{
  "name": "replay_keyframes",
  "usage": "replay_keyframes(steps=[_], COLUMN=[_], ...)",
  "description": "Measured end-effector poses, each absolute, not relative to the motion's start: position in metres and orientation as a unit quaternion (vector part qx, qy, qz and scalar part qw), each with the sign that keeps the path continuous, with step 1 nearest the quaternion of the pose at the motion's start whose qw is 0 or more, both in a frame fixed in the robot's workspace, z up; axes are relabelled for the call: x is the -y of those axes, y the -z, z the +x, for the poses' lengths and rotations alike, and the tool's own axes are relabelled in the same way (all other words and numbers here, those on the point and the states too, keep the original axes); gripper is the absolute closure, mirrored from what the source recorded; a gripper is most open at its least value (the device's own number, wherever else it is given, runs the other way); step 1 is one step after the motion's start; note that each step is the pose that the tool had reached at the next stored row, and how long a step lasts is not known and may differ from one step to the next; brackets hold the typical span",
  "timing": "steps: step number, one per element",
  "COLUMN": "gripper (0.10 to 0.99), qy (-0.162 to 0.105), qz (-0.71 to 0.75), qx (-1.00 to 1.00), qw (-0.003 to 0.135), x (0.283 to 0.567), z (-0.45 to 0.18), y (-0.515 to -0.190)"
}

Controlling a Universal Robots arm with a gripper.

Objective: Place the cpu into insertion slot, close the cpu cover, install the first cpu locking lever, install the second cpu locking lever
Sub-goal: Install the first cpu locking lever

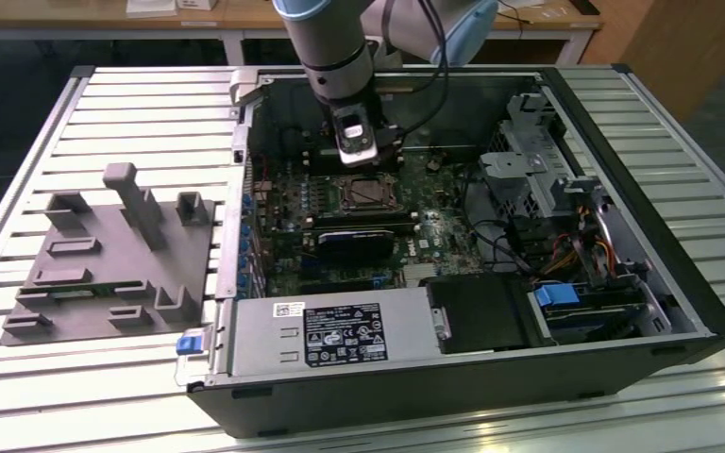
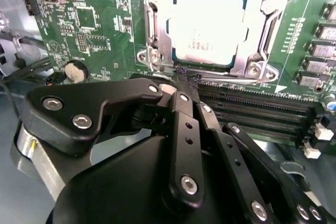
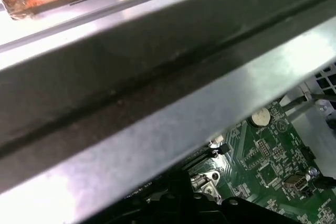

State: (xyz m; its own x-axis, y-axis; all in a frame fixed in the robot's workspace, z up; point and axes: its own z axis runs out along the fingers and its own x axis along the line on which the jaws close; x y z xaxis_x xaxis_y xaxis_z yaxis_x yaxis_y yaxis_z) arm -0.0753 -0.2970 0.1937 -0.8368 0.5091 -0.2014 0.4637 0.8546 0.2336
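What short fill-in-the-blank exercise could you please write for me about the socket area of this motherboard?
In the second wrist view, the silvery-topped ____ sits in the insertion slot. The cpu cover, lying flat over it, has a large ____ window. The gripper is beside that slot, over a circuit board coloured ____. Missing words: cpu; square; green.

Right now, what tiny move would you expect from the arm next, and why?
The cpu already lies in the insertion slot, the cpu cover looks folded down around it, and the gripper hovers at the slot's edge by a thin metal lever. So I'd guess a slight dip toward that lever.
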Motion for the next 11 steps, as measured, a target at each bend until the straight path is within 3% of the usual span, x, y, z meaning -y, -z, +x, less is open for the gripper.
replay_keyframes(steps=[11], gripper=[0.980], qy=[-0.083], qz=[0.256], qx=[-0.954], qw=[0.130], x=[0.2968], z=[-0.0753], y=[-0.1902])
